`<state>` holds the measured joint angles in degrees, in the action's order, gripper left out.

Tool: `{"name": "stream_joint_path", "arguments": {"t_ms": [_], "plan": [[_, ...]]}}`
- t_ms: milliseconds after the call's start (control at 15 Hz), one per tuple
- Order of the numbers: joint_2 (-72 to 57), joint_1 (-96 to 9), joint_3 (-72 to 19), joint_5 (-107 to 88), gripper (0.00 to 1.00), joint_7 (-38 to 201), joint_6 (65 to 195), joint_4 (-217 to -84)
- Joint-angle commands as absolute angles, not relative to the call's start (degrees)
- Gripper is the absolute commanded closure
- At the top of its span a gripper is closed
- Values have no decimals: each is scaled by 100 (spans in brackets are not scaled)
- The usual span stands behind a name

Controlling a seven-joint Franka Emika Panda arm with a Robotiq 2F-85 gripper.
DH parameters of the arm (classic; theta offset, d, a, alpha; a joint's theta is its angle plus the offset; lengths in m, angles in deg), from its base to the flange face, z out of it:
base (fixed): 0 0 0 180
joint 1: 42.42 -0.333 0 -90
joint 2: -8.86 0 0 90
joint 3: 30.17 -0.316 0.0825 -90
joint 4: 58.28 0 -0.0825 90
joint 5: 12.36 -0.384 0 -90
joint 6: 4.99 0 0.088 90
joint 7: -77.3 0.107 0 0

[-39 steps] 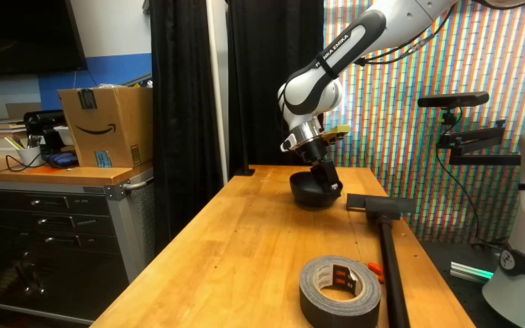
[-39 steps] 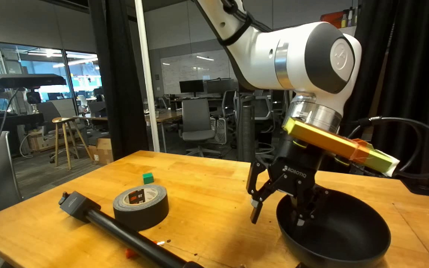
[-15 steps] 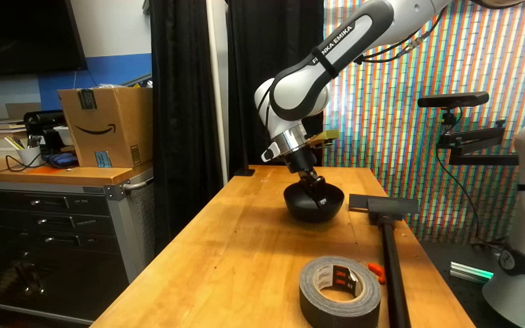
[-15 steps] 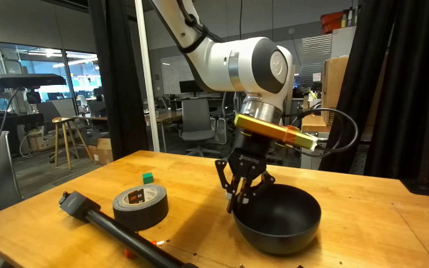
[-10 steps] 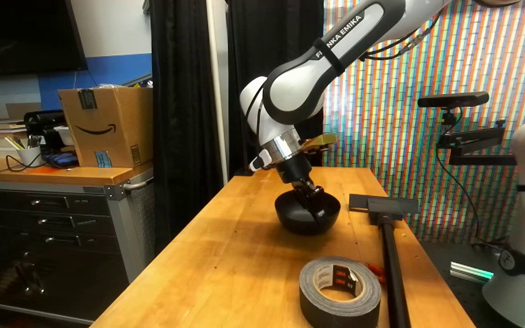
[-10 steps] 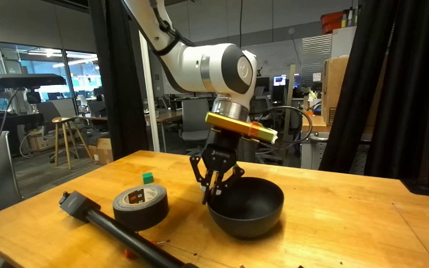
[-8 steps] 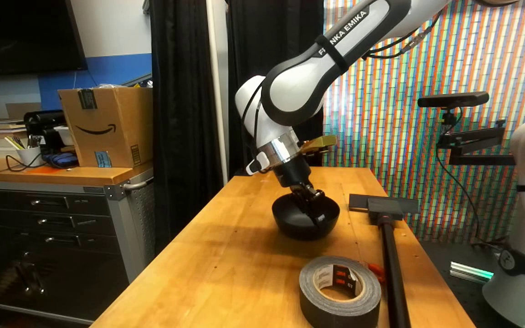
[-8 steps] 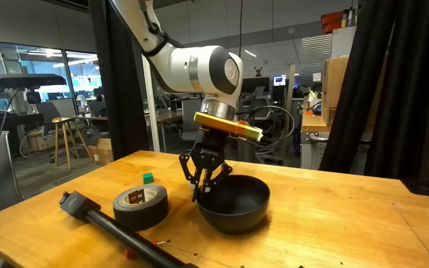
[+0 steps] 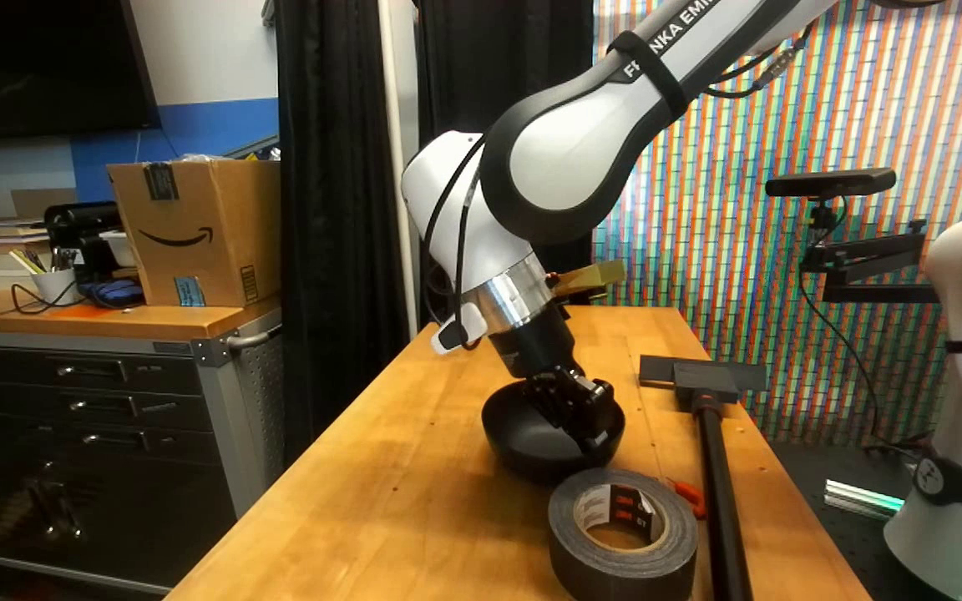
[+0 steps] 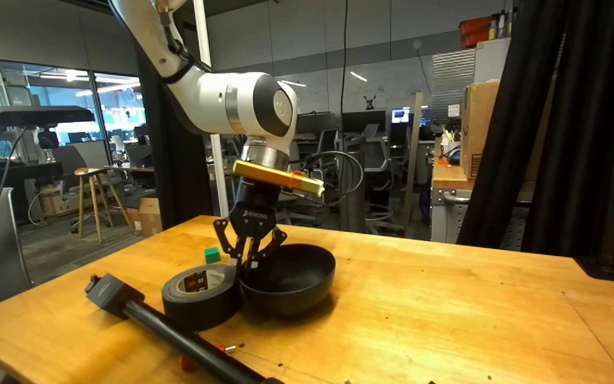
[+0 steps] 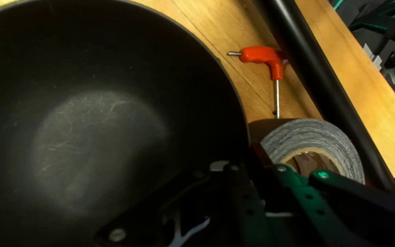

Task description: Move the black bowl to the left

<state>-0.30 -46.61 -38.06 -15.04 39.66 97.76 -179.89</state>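
The black bowl [image 10: 293, 288] shows in both exterior views, upright, at or just over the wooden table; I cannot tell whether its base touches the wood. My gripper [image 10: 245, 264] is shut on the bowl's rim, one finger inside and one outside, on the side facing the tape roll. In the wrist view the bowl [image 11: 98, 144] fills the left part, and the dark fingers [image 11: 252, 209] cross its rim at the lower middle. The fingertips themselves are hard to make out there.
A dark grey tape roll [image 10: 200, 309] stands right beside the bowl; whether they touch is unclear. A black pole with a flat head [image 9: 715, 467] lies along the table edge. An orange-handled hex key [image 11: 261, 55] lies near the pole. A green cube [image 10: 212, 255] sits behind the tape.
The gripper first closed on the bowl's rim. Gripper and bowl have since travelled together toward the tape roll, and the bowl now stands right beside it. Tape and pole stay nearly as they were.
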Motion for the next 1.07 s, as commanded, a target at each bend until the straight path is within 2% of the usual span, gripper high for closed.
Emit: {"name": "stream_joint_path", "arguments": {"t_ms": [0, 67, 133, 333, 1000], "plan": [[39, -4729, -3866, -1540, 63, 3991, 9737, -18022], [-27, -4694, -3822, -1492, 89, 3973, 9763, -17977], [-23, -4695, -3823, -1493, 87, 3974, 9760, -17978], [-30, -4704, -3846, -1496, 65, 3973, 9761, -18012], [-30, -4710, -3856, -1496, 63, 3973, 9761, -18013]]}}
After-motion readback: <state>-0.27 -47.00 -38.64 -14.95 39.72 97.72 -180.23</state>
